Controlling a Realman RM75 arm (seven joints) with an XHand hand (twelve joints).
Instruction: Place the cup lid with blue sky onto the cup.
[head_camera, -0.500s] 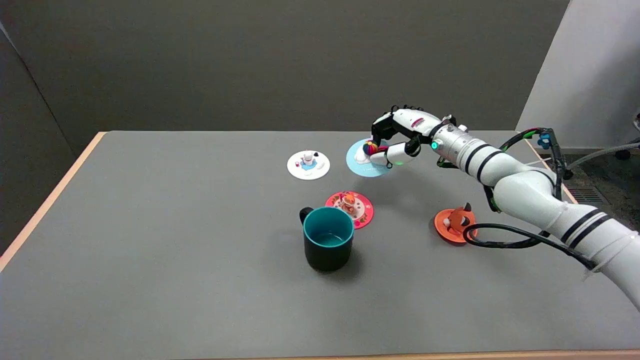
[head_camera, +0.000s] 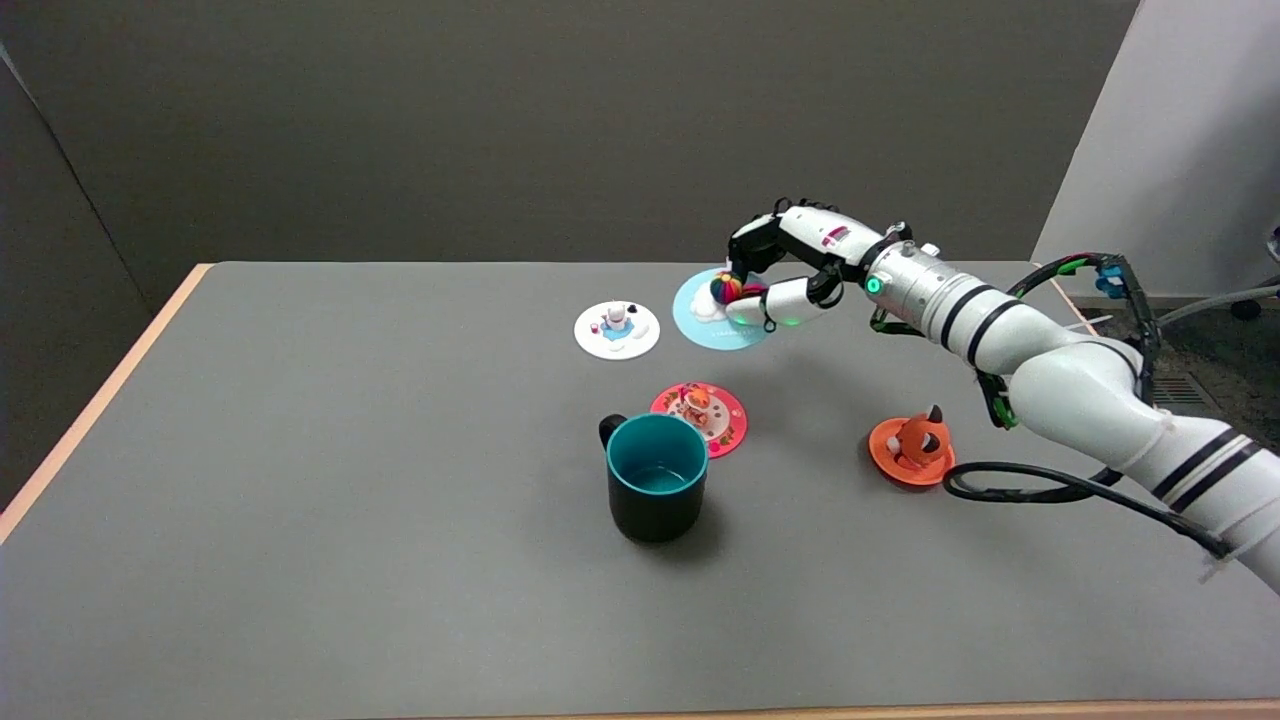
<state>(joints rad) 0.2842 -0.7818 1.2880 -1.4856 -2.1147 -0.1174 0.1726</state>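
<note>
The right hand (head_camera: 775, 270) has its fingers (head_camera: 752, 238) pinched on the small colourful knob of the light-blue sky lid (head_camera: 712, 318), holding it well above the tabletop (head_camera: 300, 450) toward its far side. From the fingers, the teal cup (head_camera: 656, 488) stands upright and open at about seven o'clock, well apart. A red lid (head_camera: 722, 417) lies between, touching or just behind the cup's far rim.

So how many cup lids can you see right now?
4. The blue sky lid is held in the right robot hand; the white lid, red lid and orange lid lie on the table.
</note>
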